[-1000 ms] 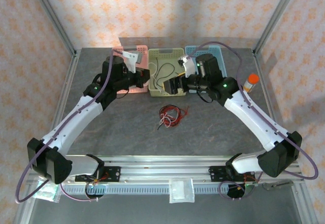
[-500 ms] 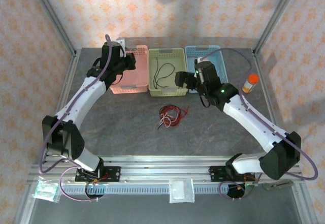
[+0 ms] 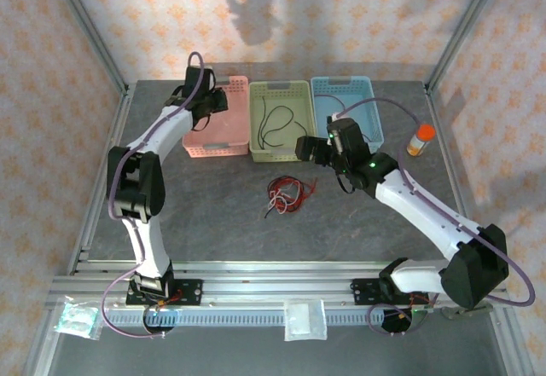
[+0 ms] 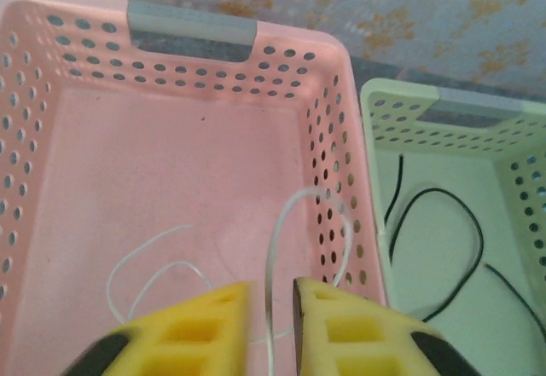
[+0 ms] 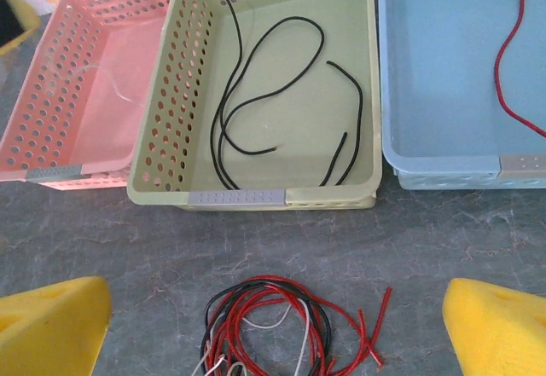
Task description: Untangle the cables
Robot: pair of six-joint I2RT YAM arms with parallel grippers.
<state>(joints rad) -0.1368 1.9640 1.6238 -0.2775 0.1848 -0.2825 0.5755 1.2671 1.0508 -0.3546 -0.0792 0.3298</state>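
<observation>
A tangle of red, black and white cables (image 3: 286,195) lies on the grey table, in front of the green basket. My right gripper (image 3: 302,148) hovers open just above and behind it; in the right wrist view the tangle (image 5: 266,329) sits between the wide-spread yellow fingers (image 5: 55,325). My left gripper (image 3: 217,110) hangs over the pink basket (image 3: 218,148). Its jaws stand slightly apart, and a white cable loop (image 4: 278,240) runs loose through the gap of the left gripper (image 4: 271,289).
The green basket (image 5: 239,197) holds loose black cables (image 5: 256,95). A red cable (image 5: 510,60) lies in the blue basket (image 5: 444,171). An orange-capped bottle (image 3: 419,139) stands at the right. Metal frame posts edge the table.
My left gripper has moved back over the pink basket and its jaws have parted off the white cable. The right gripper has drawn back from the green basket toward the tangle.
</observation>
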